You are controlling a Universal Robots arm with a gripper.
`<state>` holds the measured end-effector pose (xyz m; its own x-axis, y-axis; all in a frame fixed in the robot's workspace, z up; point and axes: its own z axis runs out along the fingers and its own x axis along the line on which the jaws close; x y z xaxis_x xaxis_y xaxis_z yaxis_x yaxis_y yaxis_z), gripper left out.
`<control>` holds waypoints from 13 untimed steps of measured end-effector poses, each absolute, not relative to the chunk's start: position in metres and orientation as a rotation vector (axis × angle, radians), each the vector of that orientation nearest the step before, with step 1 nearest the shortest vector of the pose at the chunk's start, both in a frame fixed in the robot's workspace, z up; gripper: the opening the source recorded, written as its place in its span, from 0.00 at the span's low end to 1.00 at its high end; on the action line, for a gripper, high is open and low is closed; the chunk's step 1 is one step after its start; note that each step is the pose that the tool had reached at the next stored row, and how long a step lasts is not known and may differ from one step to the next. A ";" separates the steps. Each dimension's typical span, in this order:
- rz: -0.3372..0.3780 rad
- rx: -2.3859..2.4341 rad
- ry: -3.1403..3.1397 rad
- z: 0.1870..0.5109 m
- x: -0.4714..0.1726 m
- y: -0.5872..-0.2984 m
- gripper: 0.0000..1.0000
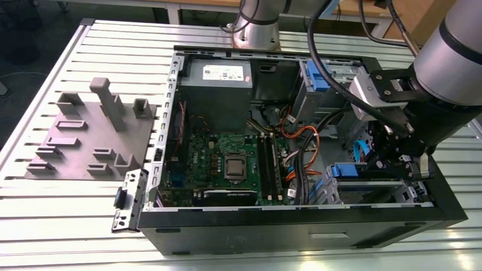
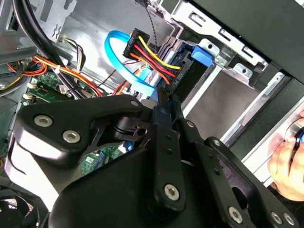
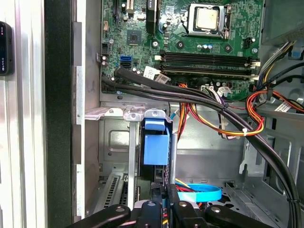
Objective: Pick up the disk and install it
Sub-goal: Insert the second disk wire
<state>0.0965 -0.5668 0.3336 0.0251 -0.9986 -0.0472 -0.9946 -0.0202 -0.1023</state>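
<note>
Blue plastic of the carrier frame marks the disk (image 3: 156,148), standing on edge in the drive bay (image 3: 114,142) of the open computer case (image 1: 301,226), at the case corner nearest the desk's (image 1: 75,214) front edge, toward the exterior view's right. Judged inserted, though full seating cannot be confirmed.

Tool (image 2: 163,102): fingers drawn narrow, almost together, nothing visibly clamped between them; tips just beside the disk's rear end and the wire bundle (image 2: 152,54) plugged there. Contact with the disk: cannot tell.

For the step in hand, judged as final seating:
- Press along the bay rails only, in line with the carrier; avoid any sideways load.
- Keep the narrow fingers off the red, yellow and black wires and off the flat blue cable (image 3: 202,192) looped just behind.
- Apply force to the carrier frame, not the connector.
- Stay well apart from the motherboard (image 1: 226,158).
- Mind the person's hand (image 2: 285,161) outside the case wall.
</note>
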 end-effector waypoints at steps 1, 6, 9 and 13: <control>-0.058 -2.170 2.121 0.334 0.097 -0.567 0.16; -0.057 -2.170 2.121 0.332 0.097 -0.567 0.16; -0.058 -2.170 2.121 0.330 0.097 -0.567 0.16; -0.058 -2.170 2.121 0.329 0.097 -0.567 0.16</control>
